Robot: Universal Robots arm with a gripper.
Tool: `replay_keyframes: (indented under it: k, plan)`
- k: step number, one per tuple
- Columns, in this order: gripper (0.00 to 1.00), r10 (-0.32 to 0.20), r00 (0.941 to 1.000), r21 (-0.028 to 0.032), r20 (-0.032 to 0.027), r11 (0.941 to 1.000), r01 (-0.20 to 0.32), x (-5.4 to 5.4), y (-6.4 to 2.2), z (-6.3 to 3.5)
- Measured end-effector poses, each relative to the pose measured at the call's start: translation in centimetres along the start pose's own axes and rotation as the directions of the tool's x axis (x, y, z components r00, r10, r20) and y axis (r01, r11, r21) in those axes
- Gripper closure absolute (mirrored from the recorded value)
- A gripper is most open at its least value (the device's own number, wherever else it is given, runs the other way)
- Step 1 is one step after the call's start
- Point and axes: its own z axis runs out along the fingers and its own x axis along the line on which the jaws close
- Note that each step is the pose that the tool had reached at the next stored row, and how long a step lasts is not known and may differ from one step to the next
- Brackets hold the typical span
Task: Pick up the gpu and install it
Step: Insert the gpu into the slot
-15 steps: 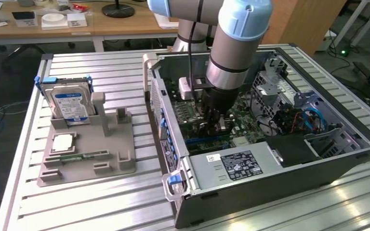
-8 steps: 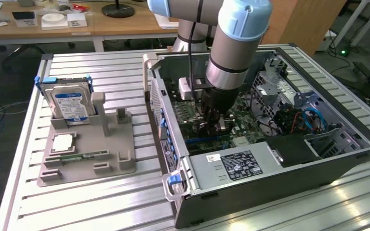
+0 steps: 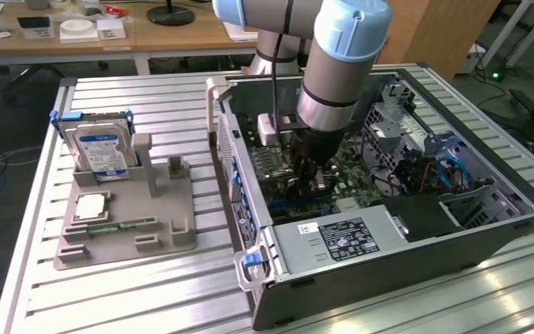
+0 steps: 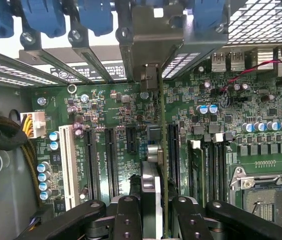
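With the gripper (image 4: 156, 220) down inside the open PC case (image 3: 388, 278), its jaws pinch the gpu (image 4: 153, 185) from both sides; black fingers (image 4: 128, 215) flank the card. The gpu stands on edge, seen edge-on in the wrist view, running along the line of the expansion slots over the green motherboard (image 4: 106, 110). It sits between the black slots (image 4: 90, 165) beside the white slot (image 4: 67, 165) on one side and the memory slots (image 4: 215, 165) on the other, with the CPU socket (image 4: 268, 195) beyond those. Can't tell if the card edge is seated in a slot. Its metal end points at the rear slot openings under the blue latches (image 4: 46, 20). In the exterior view the arm drops straight into the case, gripper (image 3: 310, 177) just above the board, with the power supply (image 3: 341, 240) nearer the camera. Well apart, to the exterior view's left, the grey tray (image 3: 128, 209) on the slatted table (image 3: 156, 292) carries the hard drive (image 3: 103, 149) upright and the memory stick (image 3: 119, 227) lying flat. A wooden desk (image 3: 156, 35) is behind.
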Motion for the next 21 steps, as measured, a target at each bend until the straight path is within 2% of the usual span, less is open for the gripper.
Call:
replay_keyframes:
  k: [21]
  plan:
    - [0.72,0.0,1.0,0.0,0.0001,1.0,0.0,-0.01,0.0,-0.12]
